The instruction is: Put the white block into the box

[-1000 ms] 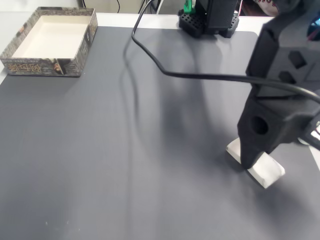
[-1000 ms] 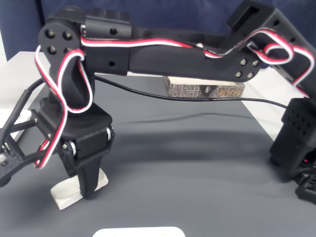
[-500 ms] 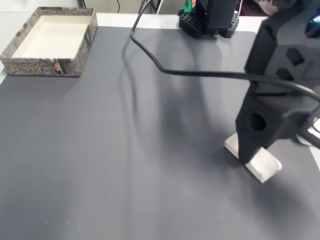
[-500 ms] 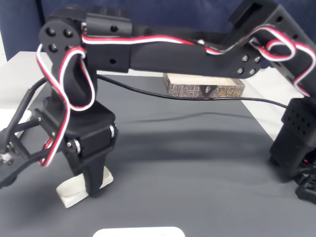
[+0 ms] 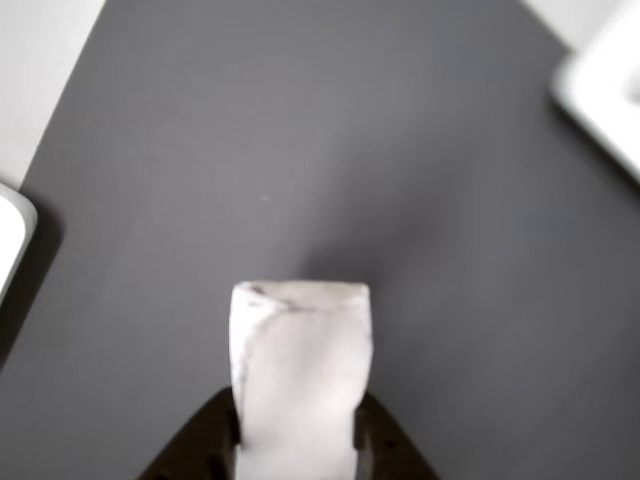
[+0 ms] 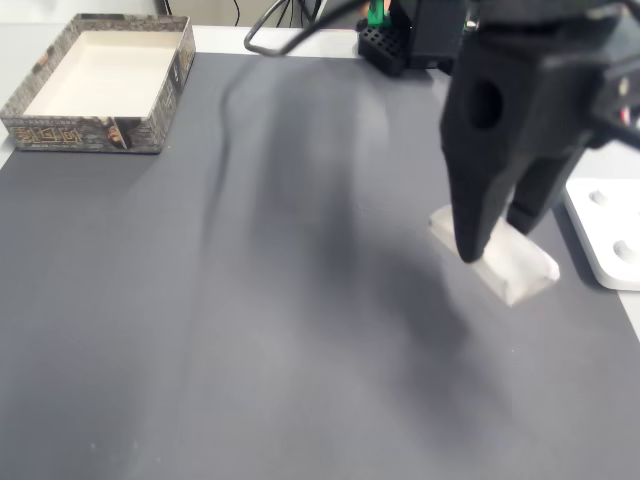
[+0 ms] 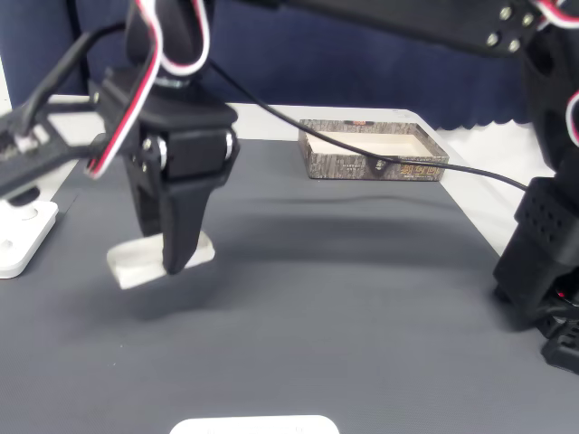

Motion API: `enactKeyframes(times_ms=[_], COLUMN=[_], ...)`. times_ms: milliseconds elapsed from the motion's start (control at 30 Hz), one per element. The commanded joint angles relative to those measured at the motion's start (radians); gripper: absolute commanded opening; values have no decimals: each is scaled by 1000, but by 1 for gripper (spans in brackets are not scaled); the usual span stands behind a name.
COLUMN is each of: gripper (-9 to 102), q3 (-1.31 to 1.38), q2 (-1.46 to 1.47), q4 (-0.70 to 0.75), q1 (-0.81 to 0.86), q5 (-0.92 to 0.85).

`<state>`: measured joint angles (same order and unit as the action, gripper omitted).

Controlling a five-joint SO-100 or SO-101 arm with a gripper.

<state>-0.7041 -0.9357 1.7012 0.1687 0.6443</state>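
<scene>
One pincer (image 6: 500, 245) is clenched on the white block (image 6: 515, 270), gripping it crosswise at the right of a fixed view, with the block's ends sticking out on both sides of the black fingers. In another fixed view the white block (image 7: 136, 262) hangs at the left of the frame in the pincer (image 7: 172, 262), lifted clear of the dark grey mat (image 7: 344, 307) on the tabletop, its shadow below it. In the other view the white block (image 5: 300, 370) rises from the bottom centre between two dark fingertips (image 5: 375, 440). Far from it, the box (image 6: 35, 125) sits open-topped in the upper left corner of a fixed view; another shows the box (image 7: 371, 165) at upper centre.
</scene>
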Motion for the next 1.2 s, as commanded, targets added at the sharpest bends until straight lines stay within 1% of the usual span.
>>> enactKeyframes(times_ms=[0, 233, 367, 800, 1167], gripper=[-2, -2, -2, -2, -2], q3=[-14, -51, -124, -451, -485], q2=[-166, -176, -232, -503, -588], q4=[3, 17, 6, -32, -37], q1=[32, 52, 106, 488, 810], q5=[-17, -18, -11, 140, 298])
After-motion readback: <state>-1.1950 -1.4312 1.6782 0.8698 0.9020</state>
